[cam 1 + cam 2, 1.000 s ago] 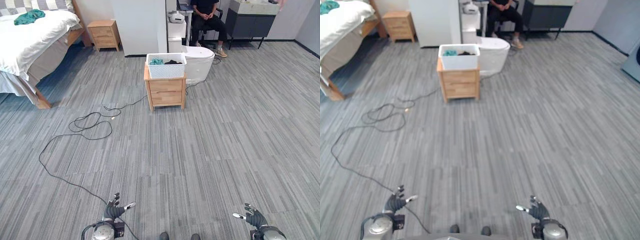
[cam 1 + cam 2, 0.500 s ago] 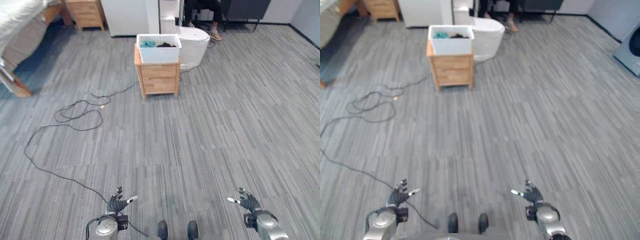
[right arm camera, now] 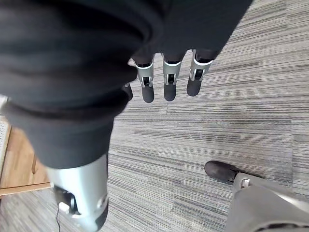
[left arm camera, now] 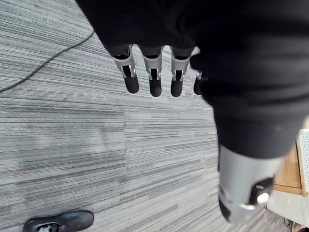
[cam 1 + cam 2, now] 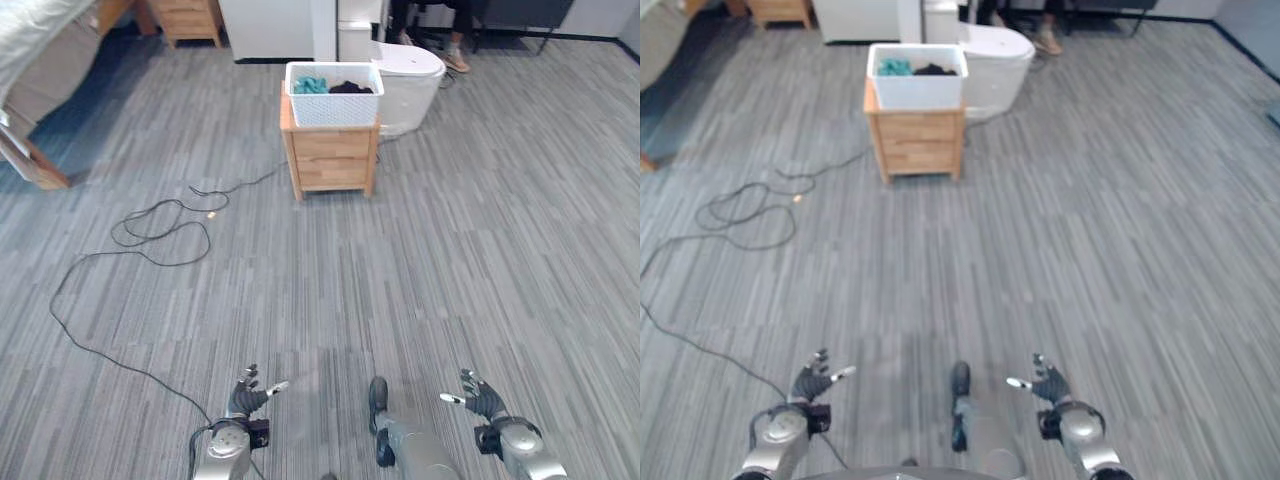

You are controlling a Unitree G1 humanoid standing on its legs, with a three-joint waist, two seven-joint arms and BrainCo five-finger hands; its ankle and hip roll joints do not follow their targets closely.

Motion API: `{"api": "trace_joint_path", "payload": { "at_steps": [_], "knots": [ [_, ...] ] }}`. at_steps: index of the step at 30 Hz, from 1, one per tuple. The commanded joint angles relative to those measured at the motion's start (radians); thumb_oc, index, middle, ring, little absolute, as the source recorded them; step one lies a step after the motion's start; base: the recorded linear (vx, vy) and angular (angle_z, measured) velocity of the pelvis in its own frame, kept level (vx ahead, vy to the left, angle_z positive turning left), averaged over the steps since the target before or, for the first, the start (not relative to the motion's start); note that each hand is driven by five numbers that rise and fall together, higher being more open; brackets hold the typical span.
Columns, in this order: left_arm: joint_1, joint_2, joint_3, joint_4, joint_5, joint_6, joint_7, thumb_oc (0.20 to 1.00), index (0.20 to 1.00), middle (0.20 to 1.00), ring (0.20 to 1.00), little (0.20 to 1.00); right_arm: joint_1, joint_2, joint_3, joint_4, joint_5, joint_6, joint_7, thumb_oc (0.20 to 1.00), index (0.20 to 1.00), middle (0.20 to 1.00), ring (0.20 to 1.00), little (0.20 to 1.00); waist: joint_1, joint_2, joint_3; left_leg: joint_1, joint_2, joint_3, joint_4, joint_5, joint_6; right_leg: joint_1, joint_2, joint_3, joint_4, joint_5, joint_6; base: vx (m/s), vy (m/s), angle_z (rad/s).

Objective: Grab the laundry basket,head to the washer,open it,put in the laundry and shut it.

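A seated person (image 5: 455, 20) is cut off, perhaps mostly.

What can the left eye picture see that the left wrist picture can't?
The left eye view takes in the white laundry basket holding clothes, the bed corner and the open right hand. The left wrist view adds a close look at straight fingers holding nothing. Both have the left hand, the grey striped floor and the wooden nightstand, just a corner of it from the wrist.

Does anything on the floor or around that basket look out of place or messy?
A black cable lies loose in loops across the floor, left of the wooden nightstand. The laundry basket sits level on it, clothes inside, nothing spilled.
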State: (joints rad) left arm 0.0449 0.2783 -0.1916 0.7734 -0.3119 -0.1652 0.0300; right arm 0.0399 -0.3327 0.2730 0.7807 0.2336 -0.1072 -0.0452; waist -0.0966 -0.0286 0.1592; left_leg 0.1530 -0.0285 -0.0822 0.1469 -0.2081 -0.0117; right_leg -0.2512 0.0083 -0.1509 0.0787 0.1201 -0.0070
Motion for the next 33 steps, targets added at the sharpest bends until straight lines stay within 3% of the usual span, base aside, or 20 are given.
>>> {"api": "trace_joint_path", "payload": {
  "at_steps": [1,3,4,5,6,7,11,12,15,18,20,25,27,33],
  "knots": [
    [-0.009,0.031,0.008,-0.031,-0.005,-0.038,-0.007,1.0,1.0,1.0,1.0,1.0,-0.047,-0.054,-0.01,-0.052,-0.027,-0.044,-0.009,1.0,1.0,1.0,1.0,1.0,-0.007,0.007,-0.032,0.022,0.016,0.025,0.065,0.182,-0.082,0.062,-0.001,0.024,-0.012,-0.119,0.08,0.19,-0.09,0.21],
    [-0.017,0.028,0.007,-0.009,-0.005,-0.038,-0.006,1.0,1.0,1.0,1.0,1.0,-0.046,-0.059,-0.01,-0.047,-0.025,-0.048,-0.012,1.0,1.0,1.0,1.0,1.0,-0.01,0.005,-0.034,-0.027,0.038,0.066,0.17,0.246,-0.108,0.103,-0.002,0.034,-0.017,-0.147,0.06,0.22,-0.103,-0.28],
    [-0.023,0.026,0.003,-0.002,-0.005,-0.038,-0.005,1.0,1.0,1.0,1.0,1.0,-0.046,-0.063,-0.01,-0.041,-0.023,-0.046,-0.013,1.0,1.0,1.0,1.0,1.0,-0.01,-0.002,-0.03,-0.063,0.047,0.098,0.213,0.245,-0.098,0.125,-0.01,0.04,-0.021,-0.162,0.053,0.26,-0.122,-0.35],
    [-0.035,0.024,-0.004,0.006,-0.004,-0.037,-0.004,1.0,1.0,1.0,1.0,1.0,-0.047,-0.066,-0.012,-0.034,-0.019,-0.045,-0.016,1.0,1.0,1.0,1.0,1.0,-0.004,-0.014,-0.019,-0.116,0.055,0.137,0.249,0.213,-0.078,0.151,-0.022,0.051,-0.028,-0.173,0.051,0.34,-0.109,-0.14],
    [-0.042,0.021,-0.012,0.003,-0.002,-0.035,-0.008,1.0,1.0,1.0,1.0,1.0,-0.038,-0.073,-0.021,-0.029,-0.011,-0.044,-0.017,1.0,1.0,1.0,1.0,1.0,0.005,-0.031,-0.014,-0.18,0.065,0.195,0.212,0.144,-0.04,0.195,-0.039,0.053,-0.045,-0.191,0.054,0.42,-0.078,-0.01],
    [-0.042,0.027,-0.017,-0.003,0.005,-0.032,-0.01,1.0,1.0,1.0,1.0,1.0,-0.032,-0.077,-0.029,-0.023,-0.011,-0.043,-0.019,1.0,1.0,1.0,1.0,1.0,0.009,-0.04,-0.009,-0.238,0.056,0.22,0.152,0.106,-0.026,0.227,-0.051,0.053,-0.055,-0.209,0.061,0.54,-0.035,0.17],
    [-0.026,0.03,-0.011,-0.005,0.018,-0.019,-0.006,1.0,1.0,1.0,1.0,1.0,-0.031,-0.072,-0.039,-0.002,-0.014,-0.034,-0.025,1.0,1.0,1.0,1.0,1.0,0.051,-0.016,-0.007,-0.382,0.06,0.292,-0.101,0.28,-0.049,0.353,-0.012,0.097,-0.074,-0.262,0.067,0.5,0.065,-0.24],
    [-0.012,0.024,-0.001,0.005,0.019,-0.019,-0.008,1.0,1.0,1.0,1.0,1.0,-0.03,-0.067,-0.038,0.0,-0.025,-0.03,-0.019,1.0,1.0,1.0,1.0,1.0,0.061,-0.008,-0.022,-0.366,0.069,0.307,-0.137,0.289,-0.047,0.386,-0.011,0.118,-0.066,-0.277,0.076,0.75,0.262,-1.2],
    [0.001,0.027,0.009,0.014,0.034,-0.019,-0.007,1.0,1.0,1.0,1.0,1.0,-0.029,-0.06,-0.031,-0.007,-0.05,-0.028,-0.015,1.0,1.0,1.0,1.0,1.0,0.069,-0.018,-0.054,-0.342,0.055,0.301,-0.105,0.272,-0.025,0.405,-0.041,0.144,-0.046,-0.285,0.093,0.44,0.197,-1.05],
    [0.001,0.04,0.012,0.016,0.041,-0.015,-0.005,1.0,1.0,1.0,1.0,1.0,-0.045,-0.04,-0.01,-0.035,-0.066,-0.026,-0.003,1.0,1.0,1.0,1.0,1.0,0.086,-0.048,-0.064,-0.304,0.029,0.322,-0.056,0.197,0.022,0.374,-0.101,0.173,0.092,-0.212,0.146,0.35,0.187,-0.56],
    [-0.017,0.045,0.012,0.02,0.04,-0.017,0.008,1.0,1.0,1.0,1.0,1.0,-0.077,-0.031,0.008,-0.05,-0.065,-0.03,-0.005,1.0,1.0,1.0,1.0,1.0,0.087,-0.043,-0.048,-0.252,0.016,0.318,-0.054,0.159,0.047,0.277,-0.107,0.172,0.217,-0.14,0.165,0.24,0.123,0.04],
    [-0.024,0.05,0.009,0.028,0.036,-0.017,0.007,1.0,1.0,1.0,1.0,1.0,-0.083,-0.031,0.022,-0.062,-0.062,-0.026,0.001,1.0,1.0,1.0,1.0,1.0,0.058,-0.017,-0.03,-0.166,0.014,0.282,-0.1,0.132,0.052,0.138,-0.065,0.137,0.168,-0.165,0.14,0.23,0.05,0.36],
    [-0.025,0.046,0.005,0.033,0.043,-0.015,0.008,1.0,1.0,1.0,1.0,1.0,-0.083,-0.032,0.028,-0.061,-0.057,-0.025,0.001,1.0,1.0,1.0,1.0,1.0,0.028,-0.018,-0.005,-0.102,-0.001,0.252,-0.109,0.101,0.051,0.081,-0.044,0.098,0.079,-0.15,0.138,0.35,-0.014,0.38],
    [-0.013,0.033,0.007,0.036,0.056,-0.015,-0.002,1.0,1.0,1.0,1.0,1.0,-0.064,-0.034,0.02,-0.05,-0.07,-0.022,0.004,1.0,1.0,1.0,1.0,1.0,0.004,-0.019,0.002,-0.006,-0.013,0.196,-0.114,0.043,0.032,0.018,-0.059,0.011,-0.017,-0.099,0.151,0.33,-0.109,0.51]
  ]
}}
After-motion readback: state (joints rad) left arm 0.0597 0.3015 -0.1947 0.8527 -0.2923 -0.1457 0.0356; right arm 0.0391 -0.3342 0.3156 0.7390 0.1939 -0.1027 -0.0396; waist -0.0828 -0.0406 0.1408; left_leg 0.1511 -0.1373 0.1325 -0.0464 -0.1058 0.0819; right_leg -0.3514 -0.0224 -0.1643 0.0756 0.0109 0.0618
